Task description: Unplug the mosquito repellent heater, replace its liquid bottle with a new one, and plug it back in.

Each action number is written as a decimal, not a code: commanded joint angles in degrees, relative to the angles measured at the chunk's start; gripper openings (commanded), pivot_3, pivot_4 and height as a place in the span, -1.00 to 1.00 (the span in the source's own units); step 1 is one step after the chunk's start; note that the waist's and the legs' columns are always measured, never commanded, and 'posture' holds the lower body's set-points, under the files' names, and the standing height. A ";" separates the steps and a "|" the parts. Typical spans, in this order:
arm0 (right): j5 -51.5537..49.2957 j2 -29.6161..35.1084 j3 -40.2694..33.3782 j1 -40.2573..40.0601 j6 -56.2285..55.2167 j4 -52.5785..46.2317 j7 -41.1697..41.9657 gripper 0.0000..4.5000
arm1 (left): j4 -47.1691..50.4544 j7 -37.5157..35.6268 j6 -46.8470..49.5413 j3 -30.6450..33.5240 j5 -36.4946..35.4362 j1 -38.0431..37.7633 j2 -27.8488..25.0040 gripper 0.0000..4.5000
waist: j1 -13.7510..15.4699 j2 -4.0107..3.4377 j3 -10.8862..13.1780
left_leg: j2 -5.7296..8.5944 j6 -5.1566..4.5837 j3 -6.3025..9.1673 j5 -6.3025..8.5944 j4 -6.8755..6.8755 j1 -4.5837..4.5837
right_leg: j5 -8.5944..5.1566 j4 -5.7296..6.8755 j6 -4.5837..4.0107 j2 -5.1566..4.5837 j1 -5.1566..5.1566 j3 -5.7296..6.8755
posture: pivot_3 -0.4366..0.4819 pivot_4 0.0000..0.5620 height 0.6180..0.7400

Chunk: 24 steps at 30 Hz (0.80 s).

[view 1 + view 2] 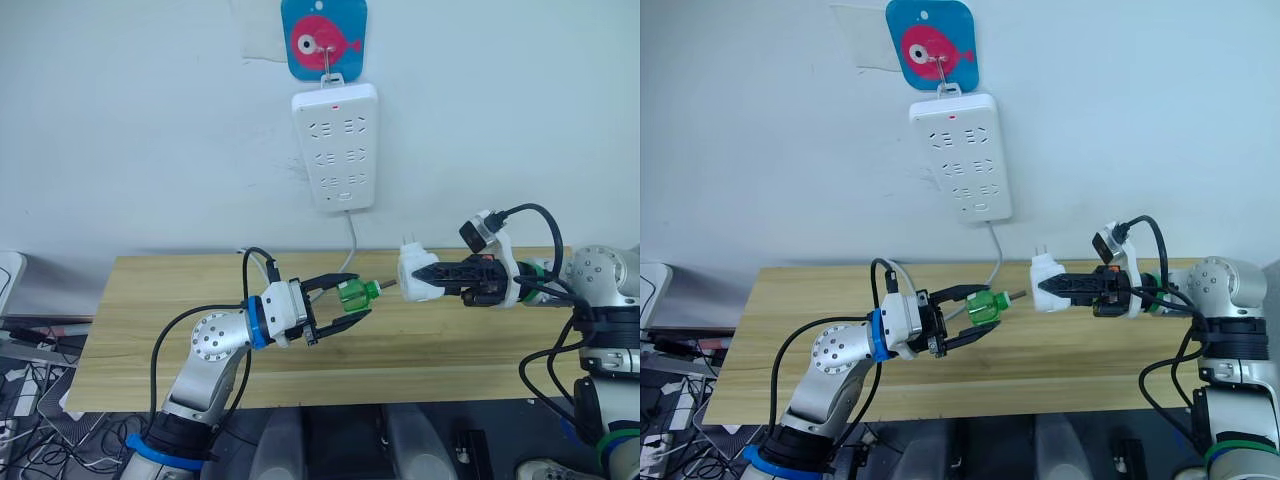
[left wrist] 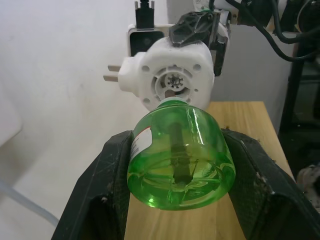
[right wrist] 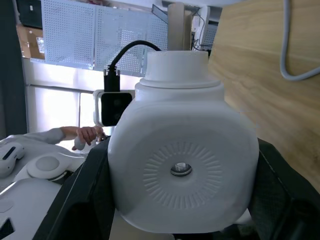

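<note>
My right gripper [image 1: 428, 277] is shut on the mosquito repellent heater [image 1: 417, 275], a small white rounded unit held above the wooden table [image 1: 450, 345] with its plug prongs pointing up. My left gripper [image 1: 352, 301] is shut on a green liquid bottle [image 1: 355, 295], its neck pointing at the heater's side. In the left wrist view the bottle [image 2: 181, 155] has its neck right at the heater's [image 2: 170, 75] round socket. In the right wrist view the heater's [image 3: 182, 165] round face with its centre hole sits between the fingers [image 3: 82, 197].
A long white power strip [image 1: 335, 145] hangs on the wall from a blue hook with a pink fish [image 1: 323, 38]. Its cable [image 1: 352, 245] drops onto the table. Cables and clutter lie at the far left [image 1: 25, 340].
</note>
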State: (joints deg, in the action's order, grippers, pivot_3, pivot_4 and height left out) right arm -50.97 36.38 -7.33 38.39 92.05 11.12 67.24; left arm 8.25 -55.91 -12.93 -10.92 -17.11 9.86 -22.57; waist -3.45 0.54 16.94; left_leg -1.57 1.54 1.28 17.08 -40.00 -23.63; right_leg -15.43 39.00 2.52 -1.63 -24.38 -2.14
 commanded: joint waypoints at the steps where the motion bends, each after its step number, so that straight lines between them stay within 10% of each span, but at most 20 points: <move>1: -5.11 1.81 1.21 1.52 0.45 -1.73 -0.99 0.32 | 1.68 -0.90 -0.26 -0.36 -1.46 -0.49 -0.08 0.00 | -0.02 0.00 -0.02 | 0.00 -0.01 0.00 -0.01 0.00 0.02 | 0.01 0.01 0.00 0.02 0.00 0.00 | -0.28 -0.25 1.00; 24: -17.18 6.23 4.63 1.55 0.45 -3.42 -10.59 0.32 | -1.24 -2.05 -2.56 -3.51 -0.36 2.76 4.14 0.00 | 0.12 0.13 -0.60 | -0.01 -0.02 0.00 -0.02 -0.05 -0.02 | 0.01 0.02 0.01 0.01 0.00 0.01 | -0.29 -0.29 1.00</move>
State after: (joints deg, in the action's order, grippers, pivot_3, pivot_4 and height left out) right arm -64.66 41.30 -2.59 39.35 92.05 10.01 56.98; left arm 6.42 -57.65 -14.09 -13.56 -17.42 12.15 -18.99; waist -3.33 0.67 16.34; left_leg -1.58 1.51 1.28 17.06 -40.06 -23.65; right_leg -15.42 39.02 2.52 -1.62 -24.37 -2.13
